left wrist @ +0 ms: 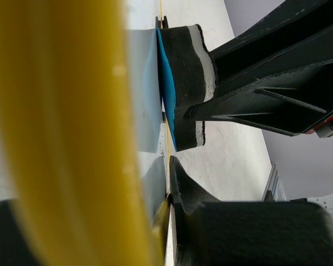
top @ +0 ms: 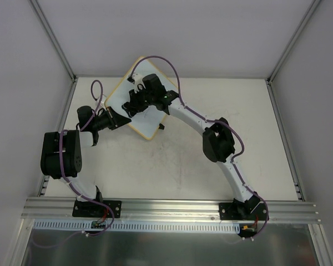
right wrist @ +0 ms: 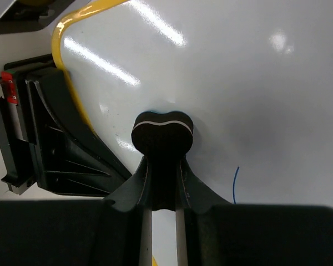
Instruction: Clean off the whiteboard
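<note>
The whiteboard (top: 147, 123) lies turned like a diamond at the back left of the table, white with a yellow frame (right wrist: 72, 83). My left gripper (top: 124, 118) is shut on its near-left edge; one of its fingers (left wrist: 211, 221) presses the frame. My right gripper (right wrist: 162, 166) is shut on a black eraser (right wrist: 162, 132) and holds it against the board's surface. In the left wrist view the eraser (left wrist: 183, 83) shows a blue felt face flat on the board. A short blue pen stroke (right wrist: 235, 185) lies to the right of the eraser.
A black clip foot (top: 161, 126) sticks out at the board's right edge. Grey walls close the table at the back and sides. An aluminium rail (top: 172, 208) with both arm bases runs along the near edge.
</note>
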